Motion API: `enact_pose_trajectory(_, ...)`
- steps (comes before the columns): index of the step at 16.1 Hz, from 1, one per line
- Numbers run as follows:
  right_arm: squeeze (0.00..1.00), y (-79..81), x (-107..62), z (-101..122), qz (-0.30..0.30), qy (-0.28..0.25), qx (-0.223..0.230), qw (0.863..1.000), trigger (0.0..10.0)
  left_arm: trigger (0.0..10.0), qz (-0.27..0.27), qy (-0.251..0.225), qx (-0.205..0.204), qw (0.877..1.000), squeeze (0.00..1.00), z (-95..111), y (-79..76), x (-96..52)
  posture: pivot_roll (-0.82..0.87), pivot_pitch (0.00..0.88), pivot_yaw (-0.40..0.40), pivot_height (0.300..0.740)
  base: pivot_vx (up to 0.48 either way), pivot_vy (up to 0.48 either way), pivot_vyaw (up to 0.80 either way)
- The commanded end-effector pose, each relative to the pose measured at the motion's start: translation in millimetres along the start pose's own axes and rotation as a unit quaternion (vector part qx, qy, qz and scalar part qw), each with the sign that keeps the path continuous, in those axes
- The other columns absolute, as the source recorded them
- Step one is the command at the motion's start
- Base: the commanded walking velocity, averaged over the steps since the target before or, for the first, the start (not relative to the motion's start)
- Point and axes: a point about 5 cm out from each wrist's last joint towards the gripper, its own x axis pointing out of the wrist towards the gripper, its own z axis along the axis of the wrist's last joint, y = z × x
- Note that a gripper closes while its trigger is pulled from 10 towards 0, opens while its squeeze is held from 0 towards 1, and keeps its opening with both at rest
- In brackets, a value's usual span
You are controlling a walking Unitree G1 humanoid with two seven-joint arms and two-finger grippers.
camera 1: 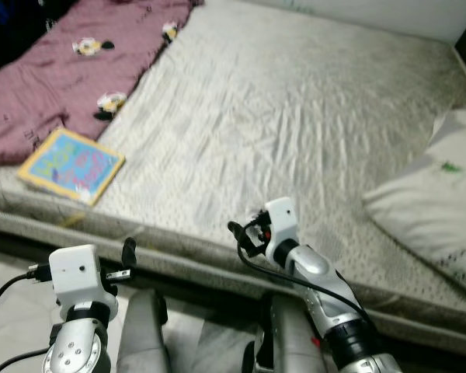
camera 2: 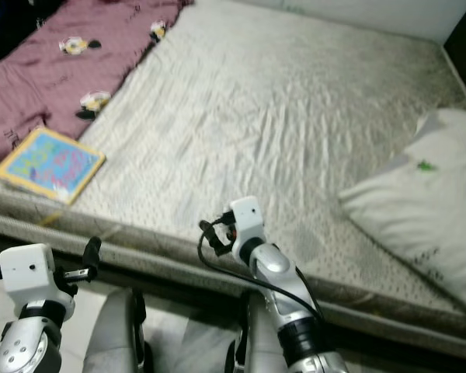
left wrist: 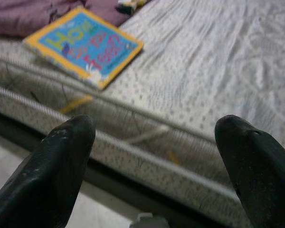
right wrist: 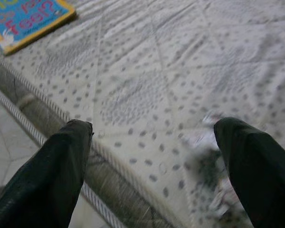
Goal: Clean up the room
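A wide mattress (camera 1: 295, 116) in pale grey, crinkled fabric printed with small dots fills most of the head views; its near edge is trimmed with ribbed piping above a darker quilted side wall (left wrist: 147, 156); below it lies pale tiled floor (right wrist: 4, 152). A flat, square picture book (camera 1: 71, 165) with a blue cover, yellow border and coloured lettering lies near the mattress's near-left corner, just beside, perhaps touching, the hem of a soft maroon blanket (camera 1: 62, 70) with small cartoon prints, rumpled over the far-left part of the bed. A plump white pillow (camera 1: 439, 210) with a tiny green mark rests at the right edge, its cloth smooth and faintly speckled.

The left gripper (left wrist: 156, 166) hovers well above the level of the mattress top, short of the edge and to the right of the book; its two blunt, matte black fingers (left wrist: 52, 171) stand wide apart with nothing between them. The right gripper (right wrist: 154, 166) is raised to the near edge of the mattress towards the middle, well apart from the book; its rounded black fingers (right wrist: 256, 171) are likewise spread, nothing held, the dotted sheet visible between them; near one fingertip is a blurred pale and dark patch that cannot be made out. Both silver arms carry white camera boxes (camera 1: 76, 268) and black cables.
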Motion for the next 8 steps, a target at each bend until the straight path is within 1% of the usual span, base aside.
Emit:
enact_pose_trajectory(1,0.0,0.1,3.8,-2.1,0.002,0.0,-0.005,1.0,10.0,10.0,0.001,0.004,0.002,1.0,0.0,1.5,-0.1,-3.0,0.12,0.201,-0.096,0.526,0.0,0.0,0.0)
enact_pose_trajectory(3,0.0,-1.2,9.8,6.8,-0.006,-0.028,0.002,1.0,10.0,10.0,0.001,-0.003,0.003,1.0,0.0,5.4,-0.8,-2.0,0.13,0.204,-0.096,0.526,0.0,0.0,0.0)
enact_pose_trajectory(4,0.0,-2.7,14.4,15.7,-0.016,-0.054,0.003,0.998,10.0,10.0,0.003,-0.005,0.003,1.0,0.0,7.6,-0.5,-1.0,0.13,0.205,-0.095,0.526,0.0,0.0,0.0)
enact_pose_trajectory(6,0.0,-6.4,21.0,26.3,-0.034,-0.082,0.006,0.996,10.0,10.0,0.003,-0.013,0.009,1.0,0.0,10.9,-1.4,-0.5,0.15,0.213,-0.098,0.526,0.0,0.0,0.0)
enact_pose_trajectory(8,0.0,-10.8,23.2,33.4,-0.05,-0.101,0.01,0.994,10.0,10.0,0.004,-0.019,0.013,1.0,0.0,13.9,-0.4,-2.4,0.16,0.225,-0.102,0.526,0.0,0.0,0.0)
